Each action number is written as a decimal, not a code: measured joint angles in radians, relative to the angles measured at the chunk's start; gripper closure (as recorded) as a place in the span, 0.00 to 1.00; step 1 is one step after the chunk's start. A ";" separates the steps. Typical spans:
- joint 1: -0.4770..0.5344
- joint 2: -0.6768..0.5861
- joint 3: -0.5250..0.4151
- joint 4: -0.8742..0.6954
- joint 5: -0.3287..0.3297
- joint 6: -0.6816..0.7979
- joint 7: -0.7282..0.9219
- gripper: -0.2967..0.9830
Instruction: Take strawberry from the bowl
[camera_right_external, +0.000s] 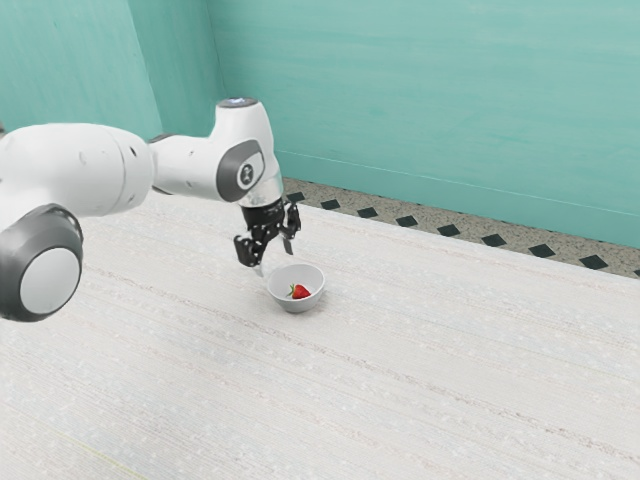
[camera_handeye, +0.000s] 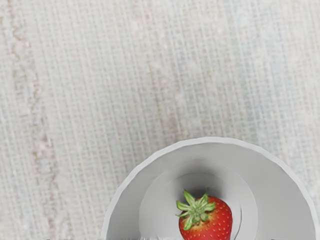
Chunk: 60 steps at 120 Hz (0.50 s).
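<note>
My gripper is open, its two fingers spread wide and pointing down by the rim of the small white bowl, on the side toward the arm. Nothing is held between them. Inside the bowl lies one red strawberry with green leaves. From the wrist, the bowl appears with its curved rim, and the strawberry rests at its bottom, partly cut off by the picture's edge.
The bowl stands on a pale, streaked table. Beyond the table's far edge run a speckled floor strip with dark diamonds and a teal wall.
</note>
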 joint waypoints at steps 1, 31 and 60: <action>-0.001 0.003 -0.001 0.002 -0.001 0.000 -0.003 0.33; -0.011 0.034 -0.007 0.016 0.001 -0.007 -0.081 0.46; -0.011 0.085 -0.028 0.059 -0.005 -0.004 -0.130 0.51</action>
